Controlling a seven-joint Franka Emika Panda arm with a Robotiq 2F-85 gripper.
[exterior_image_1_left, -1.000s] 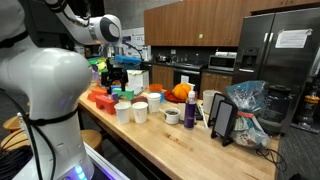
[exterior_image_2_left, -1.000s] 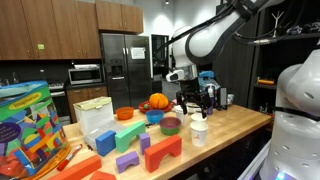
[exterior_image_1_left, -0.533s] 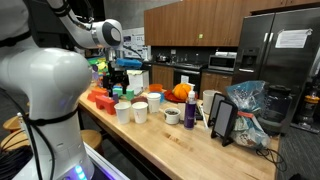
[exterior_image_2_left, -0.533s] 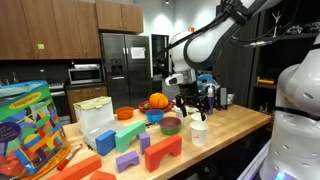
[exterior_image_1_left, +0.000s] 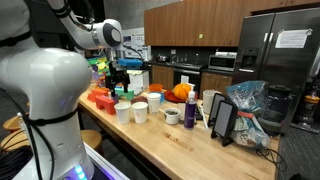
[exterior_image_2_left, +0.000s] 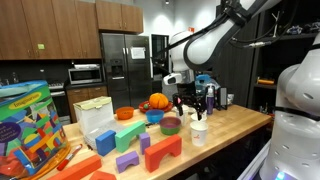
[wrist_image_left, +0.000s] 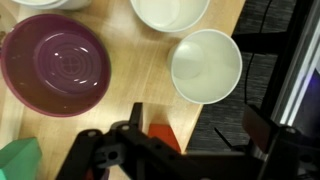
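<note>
The gripper (wrist_image_left: 196, 138) is spread wide, its fingers (wrist_image_left: 135, 122) sitting well apart at the bottom of the wrist view and gripping nothing. It hangs over the wooden table (wrist_image_left: 130, 100) rather than touching it.

The closest thing is a white cup (wrist_image_left: 206, 65). It's upright, just ahead of the gap between the fingers and right by the table's edge. Off to the side, past the finger on the picture's left, there's a purple bowl (wrist_image_left: 55, 65) with a strip of bare wood between it and the cup. A bit further ahead is a second white cup (wrist_image_left: 170, 10), cut off by the frame and just beside the first one. Right under the gripper there's a bit of something orange-red (wrist_image_left: 166, 136), and I honestly can't tell what it is. A green block (wrist_image_left: 20, 160) pokes in low beside the wrist.

In an exterior view the gripper (exterior_image_2_left: 190, 104) points straight down, with the white cup (exterior_image_2_left: 198, 131) below it and slightly to one side, and the purple bowl (exterior_image_2_left: 171, 125) near it on the other side. Beyond the gripper is an orange pumpkin-looking thing (exterior_image_2_left: 158, 101). The nearest red block sits right in front of the bowl.

In an exterior view from the opposite end, the gripper (exterior_image_1_left: 118, 80) hovers over the far part of the table. A mug (exterior_image_1_left: 172, 116) and a dark bottle (exterior_image_1_left: 190, 112) stand well apart from it.
</note>
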